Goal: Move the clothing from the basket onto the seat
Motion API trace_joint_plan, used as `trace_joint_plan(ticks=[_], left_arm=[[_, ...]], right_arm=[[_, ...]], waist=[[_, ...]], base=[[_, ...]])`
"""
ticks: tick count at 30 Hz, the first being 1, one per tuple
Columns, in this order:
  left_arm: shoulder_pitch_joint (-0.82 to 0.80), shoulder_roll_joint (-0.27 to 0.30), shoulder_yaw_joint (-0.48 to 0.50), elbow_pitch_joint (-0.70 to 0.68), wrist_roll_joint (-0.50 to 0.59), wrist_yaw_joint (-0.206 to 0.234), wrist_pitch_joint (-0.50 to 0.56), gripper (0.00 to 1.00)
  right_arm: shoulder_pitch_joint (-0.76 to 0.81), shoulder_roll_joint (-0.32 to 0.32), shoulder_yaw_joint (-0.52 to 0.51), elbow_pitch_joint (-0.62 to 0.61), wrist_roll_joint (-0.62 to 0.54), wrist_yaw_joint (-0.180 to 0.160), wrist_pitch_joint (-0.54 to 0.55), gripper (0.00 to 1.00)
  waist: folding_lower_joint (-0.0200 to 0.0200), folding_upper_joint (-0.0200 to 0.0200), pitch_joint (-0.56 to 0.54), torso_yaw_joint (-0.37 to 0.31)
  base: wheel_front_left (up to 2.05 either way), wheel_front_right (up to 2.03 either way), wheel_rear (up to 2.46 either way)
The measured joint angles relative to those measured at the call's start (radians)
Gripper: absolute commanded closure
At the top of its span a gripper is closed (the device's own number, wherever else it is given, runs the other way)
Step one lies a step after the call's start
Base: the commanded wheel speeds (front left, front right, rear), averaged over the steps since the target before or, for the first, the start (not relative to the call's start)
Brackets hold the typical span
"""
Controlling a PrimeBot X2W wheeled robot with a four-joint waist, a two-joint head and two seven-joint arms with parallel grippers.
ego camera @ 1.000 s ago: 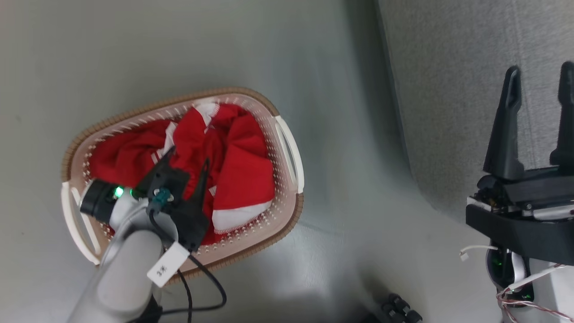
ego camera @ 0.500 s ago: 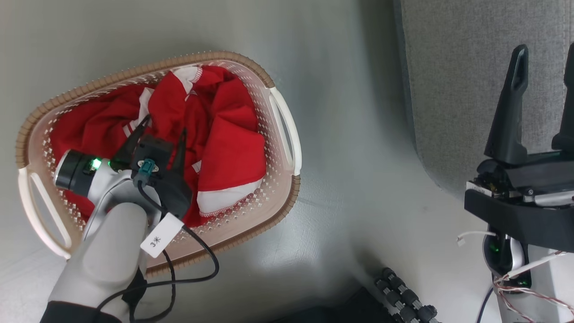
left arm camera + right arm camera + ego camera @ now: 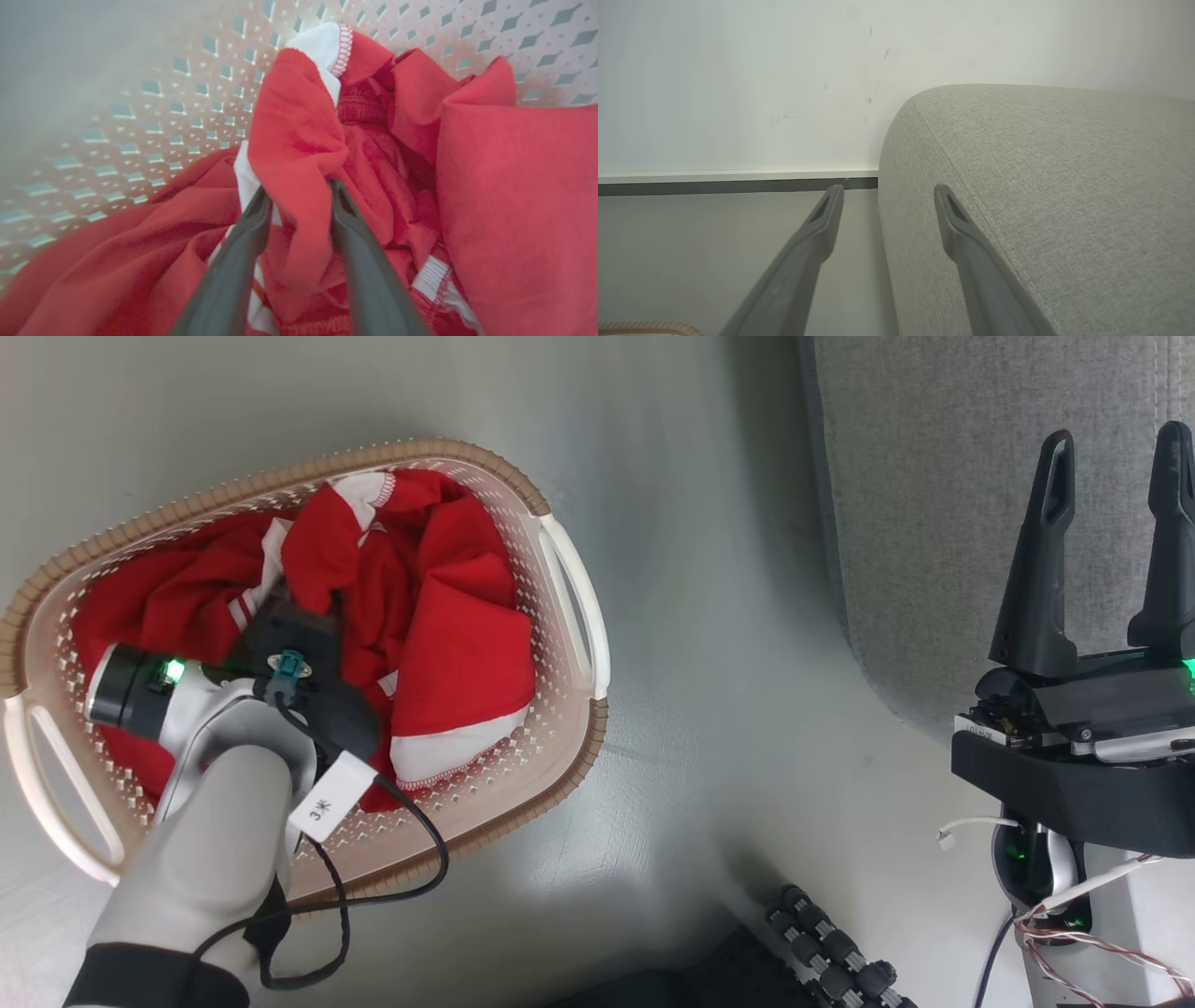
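Red clothing [image 3: 457,644] with white trim lies heaped inside the basket [image 3: 233,493], which stands on the pale grey floor [image 3: 709,728], apart from the grey woven seat [image 3: 934,476] at the robot's right. Left gripper [image 3: 299,186] is down in the heap, its two fingers closing on either side of a raised red fold that lies between them, but it is not yet clamped on the clothing. Right gripper [image 3: 1113,434] hangs by the rounded edge of the seat, fingers wide apart, holding nothing.
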Motion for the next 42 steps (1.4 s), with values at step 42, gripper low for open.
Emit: trace_joint_plan(ticks=[42], left_arm=[[0.071,-0.095,-0.075,-0.193,-0.084,-0.170,-0.082,1.00]], right_arm=[[-0.020,0.008,-0.024,0.390,-0.011,0.082,0.000,0.00]], waist=[[-0.0001,-0.0002,-0.376,0.137]], base=[[0.00,0.00,0.00]])
